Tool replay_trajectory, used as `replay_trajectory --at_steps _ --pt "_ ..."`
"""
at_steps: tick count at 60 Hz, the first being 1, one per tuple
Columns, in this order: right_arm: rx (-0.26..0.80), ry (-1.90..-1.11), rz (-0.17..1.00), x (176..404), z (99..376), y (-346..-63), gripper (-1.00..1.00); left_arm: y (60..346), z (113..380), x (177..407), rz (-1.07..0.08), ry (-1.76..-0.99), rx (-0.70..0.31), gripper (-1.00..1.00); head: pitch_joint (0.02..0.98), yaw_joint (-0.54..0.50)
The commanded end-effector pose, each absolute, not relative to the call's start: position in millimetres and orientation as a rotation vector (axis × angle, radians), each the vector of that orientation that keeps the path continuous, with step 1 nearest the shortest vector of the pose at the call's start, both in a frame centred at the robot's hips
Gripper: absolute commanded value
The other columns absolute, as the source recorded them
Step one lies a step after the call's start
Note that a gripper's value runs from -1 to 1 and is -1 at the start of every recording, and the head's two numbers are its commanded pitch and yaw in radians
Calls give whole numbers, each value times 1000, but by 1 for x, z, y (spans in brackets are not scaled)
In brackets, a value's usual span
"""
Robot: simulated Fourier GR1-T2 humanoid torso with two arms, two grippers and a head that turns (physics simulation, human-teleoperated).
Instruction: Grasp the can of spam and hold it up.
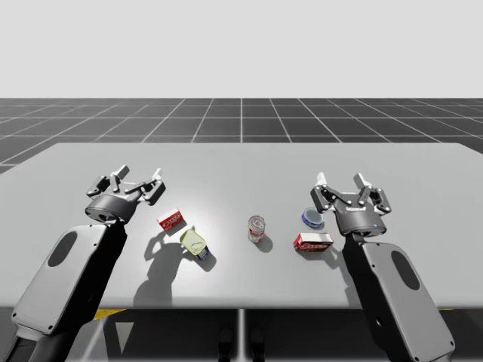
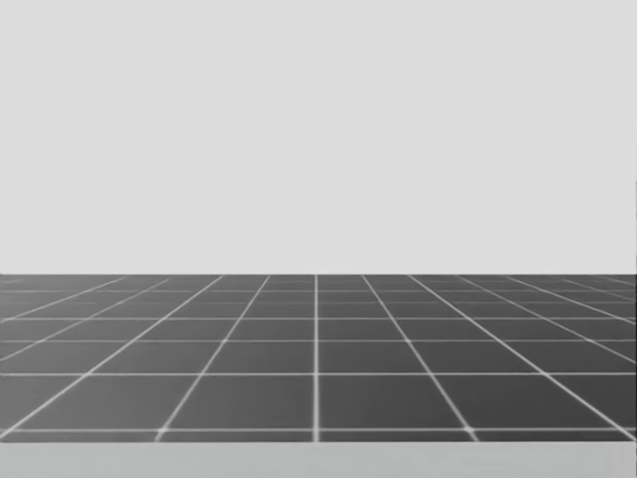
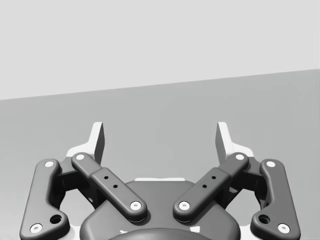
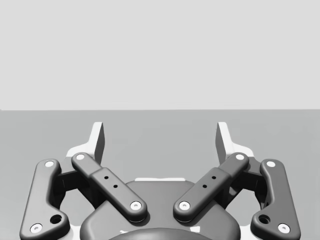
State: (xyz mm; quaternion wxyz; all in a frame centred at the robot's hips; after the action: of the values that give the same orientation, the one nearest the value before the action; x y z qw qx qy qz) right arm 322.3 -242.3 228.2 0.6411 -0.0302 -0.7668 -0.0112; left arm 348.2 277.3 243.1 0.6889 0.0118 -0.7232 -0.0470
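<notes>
While both my arms hang over the near part of the grey table point(image 1: 241, 162), my left pincer point(image 1: 137, 179) stands with its fingers spread wide, holding nothing. My right pincer point(image 1: 342, 184) is spread the same way.

The yellow oblong can point(image 1: 195, 243), the one the task asks for, lies on the table inward of my left pincer and back toward my body. It is beside that arm's wrist and well apart from the fingers, and its nearer edge shows blue. Between it and the left pincer sits a small red box point(image 1: 171, 219), near the pincer's inner finger but apart from it. Further inward, about midway between the two pincers, a red-and-white round can point(image 1: 257, 228) stands upright.

A short blue round can point(image 1: 312, 218) sits just below and inward of my right pincer's inner finger; whether they touch I cannot tell. A flat red box point(image 1: 313, 241) lies a little behind that can, beside my right wrist.

In the left wrist view the left pincer point(image 3: 160, 134) points along the table point(image 3: 160, 107) with its two fingers far apart, and the table's far edge slants across ahead. In the right wrist view the right pincer point(image 4: 160, 134) is likewise spread wide over the table point(image 4: 160, 125), with the far edge level ahead. My head looks out past the table at a dark gridded floor point(image 2: 318, 358).
</notes>
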Motion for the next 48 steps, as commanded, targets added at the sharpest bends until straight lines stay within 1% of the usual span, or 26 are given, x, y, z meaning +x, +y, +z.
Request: replay_trajectory --at_steps 1,3,6,7,8,10,16,17,23,24,28,32,36,40,44,45,48 --pt "-98 -1770 -64 320 229 -241 -1000 277 242 348 -112 -1617 30 -1000 68 -7" --pt "-94 -1775 -35 320 229 -242 -1000 277 242 348 -114 -1616 29 -1000 69 -7" --pt "-90 -1770 -76 321 231 -243 -1000 276 242 348 -117 -1615 31 -1000 74 -8" --pt "-92 -1771 -65 321 231 -243 -1000 276 242 348 -118 -1615 33 -1000 78 -9" --pt "-75 -1755 -56 321 232 -245 -1000 276 242 348 -119 -1615 33 -1000 81 -9" --pt "-57 -1747 -64 321 232 -245 -1000 276 242 348 -119 -1615 32 -1000 88 -10" --pt "-63 -1743 -57 321 232 -245 -1000 276 242 347 -118 -1616 33 -1000 132 -15" --pt "-64 -1744 -57 321 232 -244 -1000 276 242 347 -118 -1616 33 -1000 159 -18" --pt "-74 -1744 -48 322 231 -243 -1000 275 241 347 -122 -1618 36 -1000 242 -27" --pt "-76 -1742 -47 322 231 -243 -1000 275 241 347 -125 -1620 39 -1000 280 -30" --pt "-76 -1737 -46 322 231 -244 -1000 275 240 348 -130 -1621 43 -1000 327 -31" --pt "-79 -1731 -44 323 231 -244 -1000 274 240 348 -134 -1621 43 -1000 403 -32" --pt "-78 -1727 -43 323 230 -244 -1000 274 240 348 -136 -1619 43 -1000 447 -32" --pt "-79 -1725 -39 323 230 -244 -1000 274 239 348 -139 -1618 44 -1000 520 -32" --pt "-80 -1723 -37 323 230 -244 -1000 273 239 348 -142 -1616 45 -1000 555 -31" --pt "-80 -1722 -37 323 230 -244 -1000 273 239 348 -143 -1616 46 -1000 580 -29" --pt "-79 -1721 -39 323 231 -244 -1000 273 239 348 -144 -1616 46 -1000 612 -24"
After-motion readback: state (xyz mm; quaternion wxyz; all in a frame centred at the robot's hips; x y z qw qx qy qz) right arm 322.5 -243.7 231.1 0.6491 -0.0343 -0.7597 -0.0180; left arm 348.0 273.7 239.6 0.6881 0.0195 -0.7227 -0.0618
